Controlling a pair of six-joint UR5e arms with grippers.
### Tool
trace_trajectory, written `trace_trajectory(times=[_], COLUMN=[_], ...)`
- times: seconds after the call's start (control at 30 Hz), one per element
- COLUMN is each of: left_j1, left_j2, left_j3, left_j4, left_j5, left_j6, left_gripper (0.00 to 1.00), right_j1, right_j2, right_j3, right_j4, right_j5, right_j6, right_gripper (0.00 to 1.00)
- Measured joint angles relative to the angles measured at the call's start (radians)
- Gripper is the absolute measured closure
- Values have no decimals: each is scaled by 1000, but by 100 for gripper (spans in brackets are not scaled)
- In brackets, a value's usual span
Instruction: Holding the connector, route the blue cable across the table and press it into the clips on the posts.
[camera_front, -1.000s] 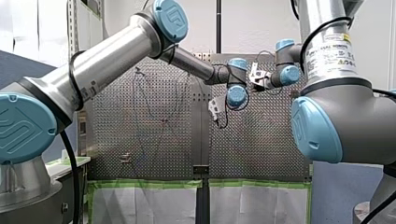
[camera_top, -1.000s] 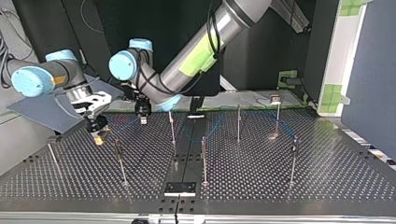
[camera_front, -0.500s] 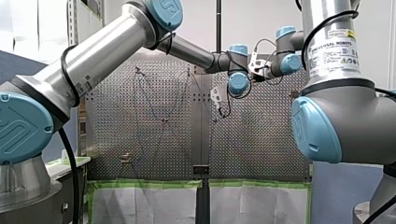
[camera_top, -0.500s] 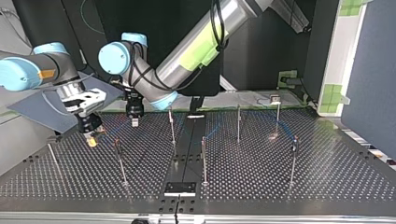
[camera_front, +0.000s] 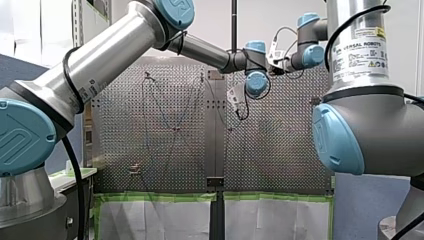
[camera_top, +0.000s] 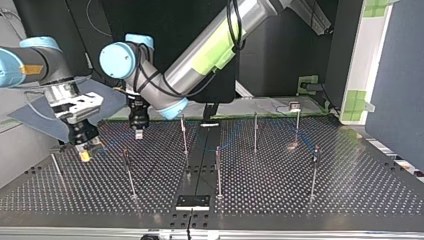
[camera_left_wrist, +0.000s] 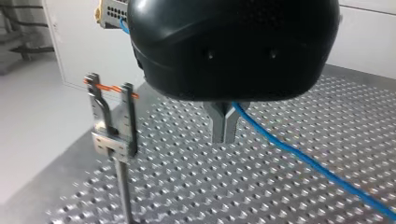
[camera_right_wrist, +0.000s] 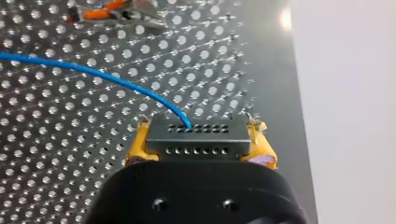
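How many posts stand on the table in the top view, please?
7. Rear row: left post, middle post, right post. Nearer the camera: four posts. Others may be hidden.

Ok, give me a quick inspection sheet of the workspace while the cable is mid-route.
Surface: perforated table, posts standing upright.
Job's things: connector clamped in right gripper; blue cable leaves it over the table; clip nearest the left gripper holds no blue cable.
Clutter: nothing seen.
Grippers: right gripper shut on connector, yellow pads; left gripper fingers together, blue cable emerging beside them.
Cables: black cabling looped on my left arm.
Surroundings: white panel with green tape at top view's right.
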Motion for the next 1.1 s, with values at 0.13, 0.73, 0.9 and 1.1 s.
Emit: trace_trajectory(times=[0.13,0.73,0.9,1.1], left_j1=[5,52,59,75], left_j2=[0,1,0,-1], left_j3=[14,24,42,61], left_j4=[26,18,43,54], left_j5=[1,-17,3,27], left_j6=[3,-12,8,22], left_gripper=[98,98,98,98], right_j1=[-1,10,5,-1], right_j2=[-3,5,7,12], right_j3=[0,3,3,3], right_j4=[0,-24,-41,-62], right_j5=[0,-1,-16,-28], right_j6=[1,0,1,12], right_gripper=[100,100,100,100])
